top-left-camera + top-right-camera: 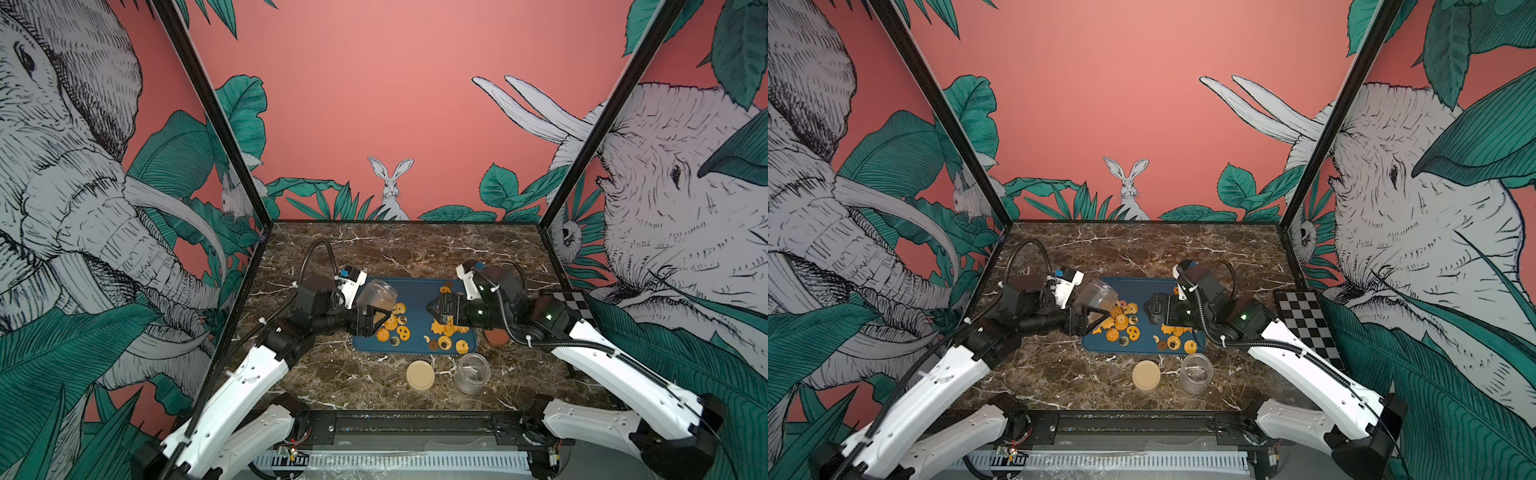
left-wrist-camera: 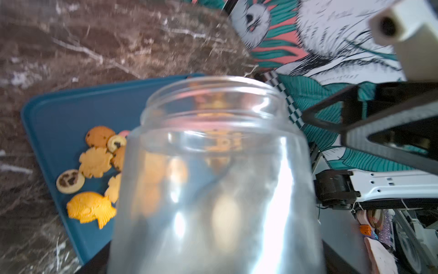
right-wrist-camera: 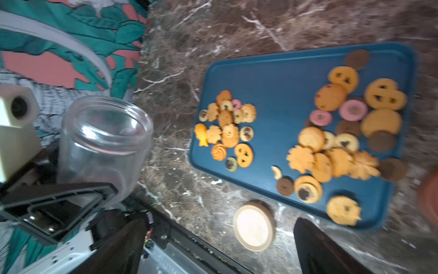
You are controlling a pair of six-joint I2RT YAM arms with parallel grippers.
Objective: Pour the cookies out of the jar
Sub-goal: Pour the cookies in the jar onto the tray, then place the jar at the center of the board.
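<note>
Held jar [image 1: 377, 291]: clear, lidless, tipped over the 9 o'clock end of the tray [image 1: 415, 291]. I judge this is so that whatever slides out lands on the tray and not on the surface [image 1: 374, 249].
Left jaws: clamped on the held jar's wall, one on each side, leaving its mouth free.
Right jaws: apart and empty, hovering over the tray's 3 o'clock half, clear of the held jar's mouth.
Cookies [image 3: 227, 132]: two heaps on the tray, one just below the held jar's mouth at 9 o'clock, the other [image 3: 343, 132] toward 4 o'clock. They are mostly orange-yellow, with a few brown and pink.
Contents: the held jar looks empty in the right wrist view. The orange shapes in the left wrist view seem to lie behind its wall, so I judge the pour about done.
Second jar [image 1: 471, 374]: upright and empty on the surface off the tray's 5 o'clock corner, apart from it, probably parked out of the way.
Tan lid [image 1: 420, 375]: flat on the surface just beside the second jar, at its 9 o'clock.
Rust-brown lid [image 1: 497, 337]: at the tray's 4 o'clock corner, partly under my right arm.
Writing: none readable. Neither jar carries a label, and the checkerboard [image 1: 569, 303] shows only squares.
</note>
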